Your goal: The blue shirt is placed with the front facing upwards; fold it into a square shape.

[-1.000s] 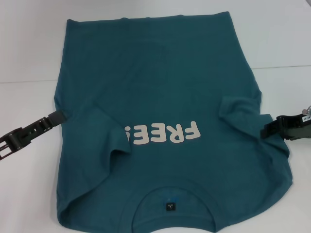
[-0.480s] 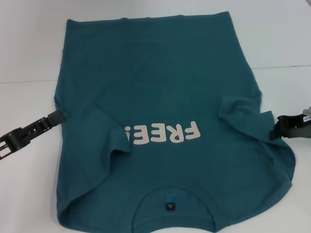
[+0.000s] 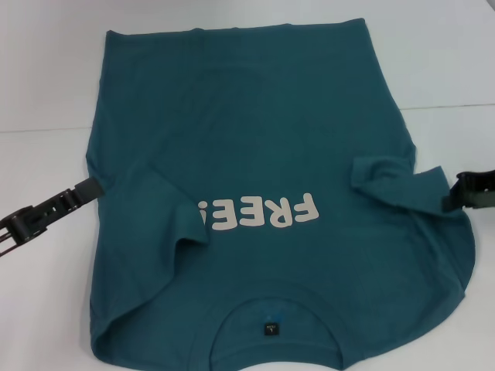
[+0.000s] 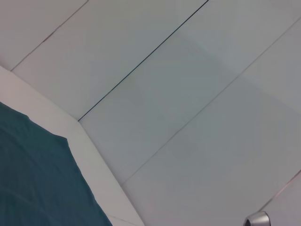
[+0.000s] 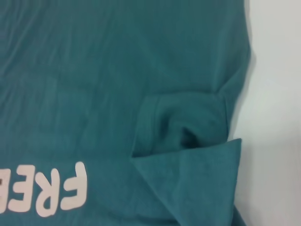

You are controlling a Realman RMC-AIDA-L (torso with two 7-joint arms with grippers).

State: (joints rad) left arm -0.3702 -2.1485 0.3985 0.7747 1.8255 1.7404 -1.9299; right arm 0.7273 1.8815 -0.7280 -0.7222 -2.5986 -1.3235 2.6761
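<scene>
- Blue shirt (image 3: 263, 154): teal short-sleeved T-shirt, laid flat and front-up on the white surface (image 3: 46, 69). The neckline with its small dark label (image 3: 269, 328) is nearest the robot; the hem lies at the far end.
- Lettering (image 3: 259, 214): white bubble "FREE!" across the chest, read upside down in the head view. The letters "FRE" are also seen in the right wrist view (image 5: 51, 193).
- Sleeve on the robot's right (image 3: 394, 182): folded inward over the shirt body, with a pointed flap reaching out toward the right gripper. In the right wrist view the fold (image 5: 188, 136) is seen bunched, with a triangular flap just beside it.
- Sleeve on the robot's left (image 3: 174, 212): folded inward over the chest, its edge lying just beside the "!" of the lettering.
- Left gripper (image 3: 91, 188): placed at the shirt's left edge, well above the surface. Whether the fingers are apart or together cannot be told.
- Right gripper (image 3: 447, 201): placed at the shirt's right edge, against the tip of the sleeve flap. The fingers are closed.
- Left wrist view: a corner of the shirt (image 4: 33, 179), the surface edge and a pale tiled floor (image 4: 197, 94) are shown.
</scene>
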